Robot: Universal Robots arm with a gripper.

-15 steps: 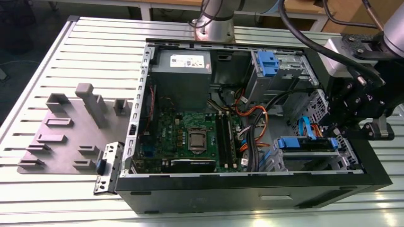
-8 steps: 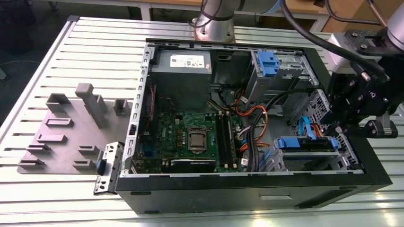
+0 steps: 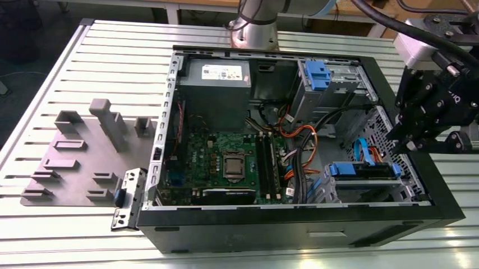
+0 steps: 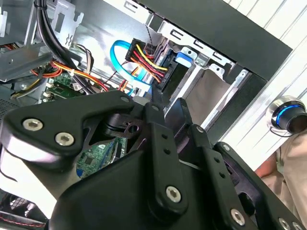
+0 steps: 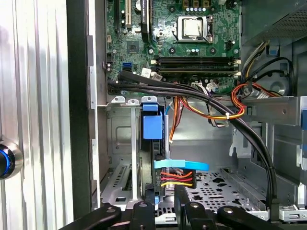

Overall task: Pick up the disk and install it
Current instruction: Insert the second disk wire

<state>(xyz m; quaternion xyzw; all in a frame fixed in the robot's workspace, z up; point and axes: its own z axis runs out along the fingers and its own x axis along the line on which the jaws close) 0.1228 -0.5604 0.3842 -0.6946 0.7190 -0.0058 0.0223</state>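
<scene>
The disk (image 3: 362,170) stands on edge in the drive cage (image 3: 374,190) at the open computer case's near corner, on the exterior view's right. Its blue bracket (image 5: 152,127) faces up, and a blue data cable (image 5: 181,165) and a red-yellow-black power plug (image 5: 176,178) run to its end. My gripper (image 3: 410,147) hangs just above the case's rim beside that cage. In the first wrist view the gripper (image 5: 165,207) is open, with a black finger on each side of the disk's line and nothing between them. In the second wrist view the gripper (image 4: 167,108) points at the cage.
The motherboard (image 3: 228,162) and grey power supply (image 3: 215,75) fill the case's middle and far side. An upper bay with a blue latch (image 3: 317,75) sits at the far right. Black cable bundles (image 5: 201,93) cross above the cage. A grey fixture plate (image 3: 78,157) lies left. A person's sleeve (image 4: 285,177) is nearby.
</scene>
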